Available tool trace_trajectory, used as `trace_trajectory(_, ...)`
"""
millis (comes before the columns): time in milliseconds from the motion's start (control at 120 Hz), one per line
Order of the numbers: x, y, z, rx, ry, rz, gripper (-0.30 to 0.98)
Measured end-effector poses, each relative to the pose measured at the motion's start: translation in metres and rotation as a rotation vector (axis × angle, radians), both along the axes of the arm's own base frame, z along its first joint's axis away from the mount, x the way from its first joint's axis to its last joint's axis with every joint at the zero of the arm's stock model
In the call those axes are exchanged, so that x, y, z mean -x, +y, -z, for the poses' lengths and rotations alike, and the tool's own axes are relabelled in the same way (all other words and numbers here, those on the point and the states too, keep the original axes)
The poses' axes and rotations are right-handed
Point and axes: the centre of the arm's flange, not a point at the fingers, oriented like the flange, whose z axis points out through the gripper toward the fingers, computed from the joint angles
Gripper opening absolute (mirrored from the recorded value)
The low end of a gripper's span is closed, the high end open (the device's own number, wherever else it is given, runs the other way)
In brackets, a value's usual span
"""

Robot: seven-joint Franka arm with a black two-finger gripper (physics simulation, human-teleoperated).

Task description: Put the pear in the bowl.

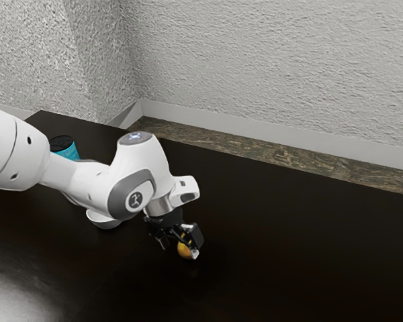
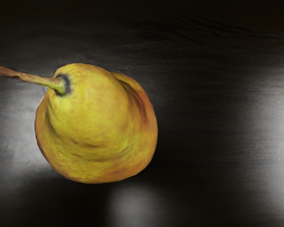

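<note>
The black hand [image 1: 181, 251] is low in the middle of the outside picture, with its two fingers apart. The pear [image 1: 185, 251] is down at the fingertips, over the dark counter [image 1: 295, 261]. It is yellow with some orange, and it has a long brown stem [image 2: 28, 78]. The white bowl [image 1: 103, 222] is left of the hand and a bit higher up, partly behind the big white arm [image 1: 87, 184]. A blue can [image 1: 66, 151] with a black top is farther up and left.

The pear [image 2: 94, 127] is yellow — blushed orange — the bowl [image 1: 104, 224] white.
</note>
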Motion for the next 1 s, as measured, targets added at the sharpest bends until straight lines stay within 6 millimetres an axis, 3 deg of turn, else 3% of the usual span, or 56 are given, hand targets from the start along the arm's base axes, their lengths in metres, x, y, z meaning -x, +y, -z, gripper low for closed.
trace_trajectory(467, -0.037, 0.018, 0.016, -0.002, -0.014, -0.009, 0.69)
trace_trajectory(1000, -0.039, 0.018, 0.036, -0.002, -0.005, 0.016, 0.69)
